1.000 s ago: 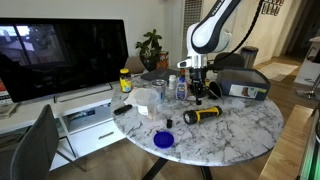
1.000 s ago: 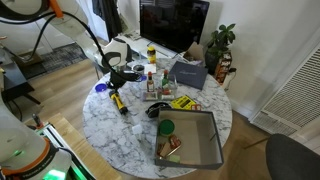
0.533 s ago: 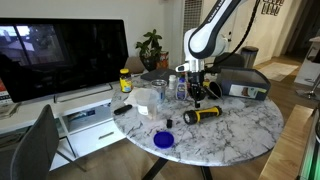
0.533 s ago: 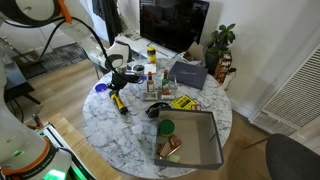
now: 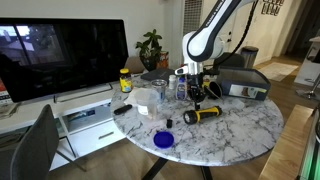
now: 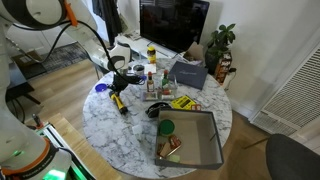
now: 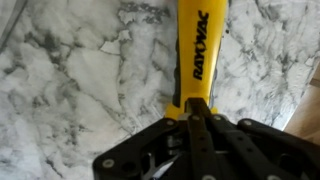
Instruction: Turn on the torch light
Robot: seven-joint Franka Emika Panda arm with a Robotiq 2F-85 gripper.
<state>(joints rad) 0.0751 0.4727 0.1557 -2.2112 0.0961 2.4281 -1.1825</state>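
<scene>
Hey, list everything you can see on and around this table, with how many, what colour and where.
torch light: one, yellow and black, lying on table below gripper
table: one, white marble, round
disc: one, blue, table edge
bin: one, grey, on table
cup: one, green, in bin
bottles: several, mixed, table middle
monitor: one, black, behind table
potted plant: one, green, beside monitor
robot arm: one, white, above table
gripper: one, black, jaws together over torch light

Readable marking, one item: the brand name RAYOVAC, in black capitals, runs lengthwise along the yellow body of the torch light (image 7: 197,50) in my wrist view. Labels on the bottles (image 5: 181,88) standing on the counter (image 5: 240,125) are too small to read in both exterior views.
</scene>
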